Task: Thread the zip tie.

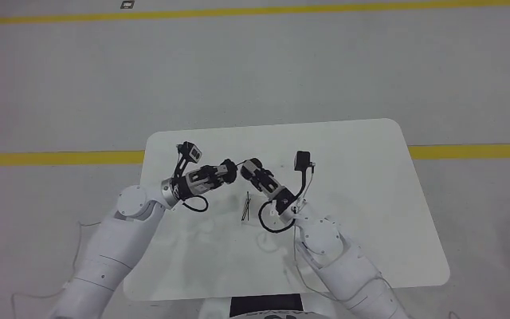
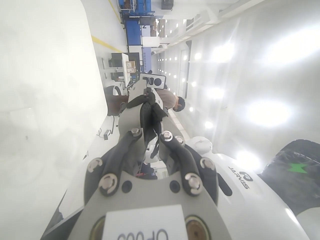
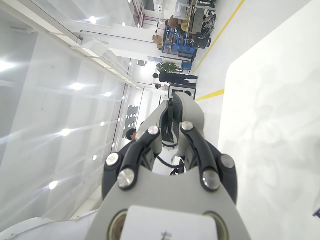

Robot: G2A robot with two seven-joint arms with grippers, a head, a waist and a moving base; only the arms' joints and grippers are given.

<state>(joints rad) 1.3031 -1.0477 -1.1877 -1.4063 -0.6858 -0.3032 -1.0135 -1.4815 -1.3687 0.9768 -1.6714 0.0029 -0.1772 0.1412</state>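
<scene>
Now nose to nose over table (image 1: pixel 358 175): left gripper (image 1: pixel 229 167), right gripper (image 1: pixel 247 166) clenched, contents unclear; zip tie (image 1: pixel 246 207) fore-aft beneath, nearer right.

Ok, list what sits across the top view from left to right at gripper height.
left wrist camera → left gripper → right gripper → right wrist camera

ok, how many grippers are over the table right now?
2. The left gripper and the right gripper meet tip to tip above the middle of the table, just beyond the thin black strands lying on it.
</scene>
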